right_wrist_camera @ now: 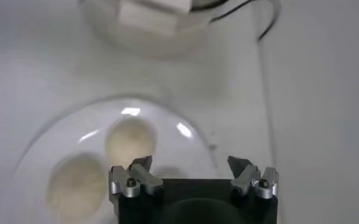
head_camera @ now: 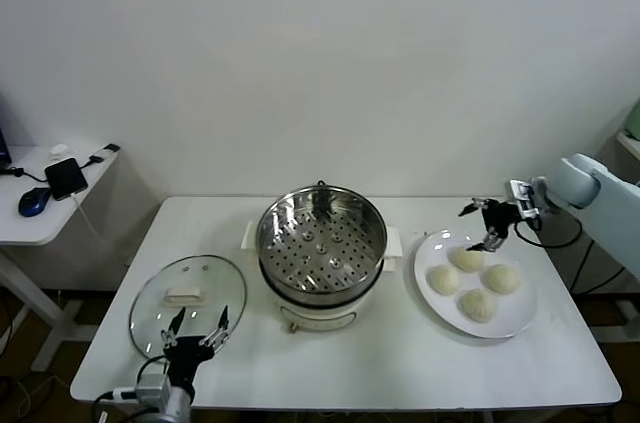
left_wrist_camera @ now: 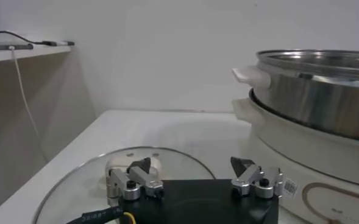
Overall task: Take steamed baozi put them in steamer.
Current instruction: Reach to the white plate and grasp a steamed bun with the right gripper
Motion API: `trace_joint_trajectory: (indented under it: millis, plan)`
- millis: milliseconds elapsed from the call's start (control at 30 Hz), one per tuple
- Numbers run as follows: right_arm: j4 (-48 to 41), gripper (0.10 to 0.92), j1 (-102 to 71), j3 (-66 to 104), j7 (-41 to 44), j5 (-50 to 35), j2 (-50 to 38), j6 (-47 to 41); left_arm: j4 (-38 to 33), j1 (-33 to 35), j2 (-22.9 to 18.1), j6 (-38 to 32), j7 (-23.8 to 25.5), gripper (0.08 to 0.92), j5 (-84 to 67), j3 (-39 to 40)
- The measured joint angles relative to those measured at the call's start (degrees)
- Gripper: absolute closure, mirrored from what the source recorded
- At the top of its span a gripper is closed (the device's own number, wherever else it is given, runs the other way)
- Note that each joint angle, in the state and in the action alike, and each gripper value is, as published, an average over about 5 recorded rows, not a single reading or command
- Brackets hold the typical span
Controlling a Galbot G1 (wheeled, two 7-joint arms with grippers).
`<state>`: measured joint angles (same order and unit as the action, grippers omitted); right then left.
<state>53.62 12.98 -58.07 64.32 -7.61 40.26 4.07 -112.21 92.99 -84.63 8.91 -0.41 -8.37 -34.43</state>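
The steamer [head_camera: 322, 243] stands mid-table, a shiny steel pot with a perforated tray on a white base, and it holds nothing. Four pale baozi lie on a white plate [head_camera: 520, 328] to its right; the farthest is baozi [head_camera: 467, 258]. My right gripper [head_camera: 487, 223] is open and empty, hovering above the plate's far edge, just behind that bun. In the right wrist view, the right gripper [right_wrist_camera: 191, 163] is over the plate rim [right_wrist_camera: 188, 143] beside two baozi [right_wrist_camera: 129, 140]. My left gripper [head_camera: 197, 328] is open and empty at the front left, over the glass lid [head_camera: 188, 303].
In the left wrist view, the left gripper [left_wrist_camera: 191, 165] is over the lid [left_wrist_camera: 75, 189], with the steamer [left_wrist_camera: 325, 91] close beside it. A small side table [head_camera: 50, 208] with a phone and mouse stands far left. A black cable [head_camera: 560, 238] hangs by the right arm.
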Motion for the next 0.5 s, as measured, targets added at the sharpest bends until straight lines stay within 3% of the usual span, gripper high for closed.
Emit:
trace_joint_trajectory:
  millis: [500]
  plan:
    - [-13.08, 0.203, -1.38, -4.46, -1.28, 3.09, 10.11, -3.56, 0.61, 0.68, 0.15, -0.44, -0.04, 0.177, -0.39, -0.03]
